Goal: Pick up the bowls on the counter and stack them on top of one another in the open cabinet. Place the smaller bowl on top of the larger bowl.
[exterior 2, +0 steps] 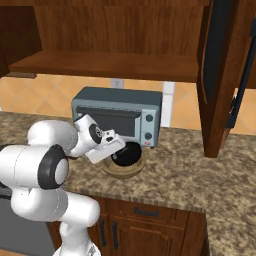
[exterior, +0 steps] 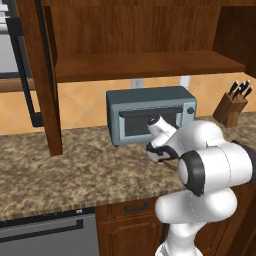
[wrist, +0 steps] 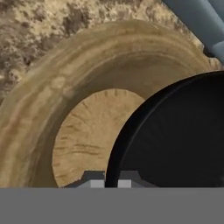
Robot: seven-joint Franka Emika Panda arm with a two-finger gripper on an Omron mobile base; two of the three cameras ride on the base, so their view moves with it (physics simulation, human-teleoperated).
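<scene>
Granite tabletop (exterior 2: 210, 170) runs under the dark wooden cabinet (exterior 2: 110, 65), whose plain shelf sits above a grey-blue toaster oven (exterior 2: 120, 114) standing against the tiled wall. Directly in front of the oven, the wide tan bowl (exterior 2: 122, 171) rests on the tabletop, and the small glossy black bowl (exterior 2: 127, 154) sits over its far side, so the two overlap. In the hand view the black bowl (wrist: 175, 135) covers the right part of the tan bowl (wrist: 57, 96), whose thick rim and pale wood-grained floor lie open to the left; a corner of the oven (wrist: 197, 22) shows beyond them, with speckled stone (wrist: 26, 26) at the upper left. The claw (wrist: 111, 183) is down at the black bowl, one fingertip (wrist: 94, 179) on either side of its near rim, with the rim edge running up between them; whether the tips actually press the rim, I cannot tell. From the left base camera, the white arm hides both bowls, and a knife block (exterior: 231, 107) stands at the right end of the tabletop (exterior: 75, 170).
</scene>
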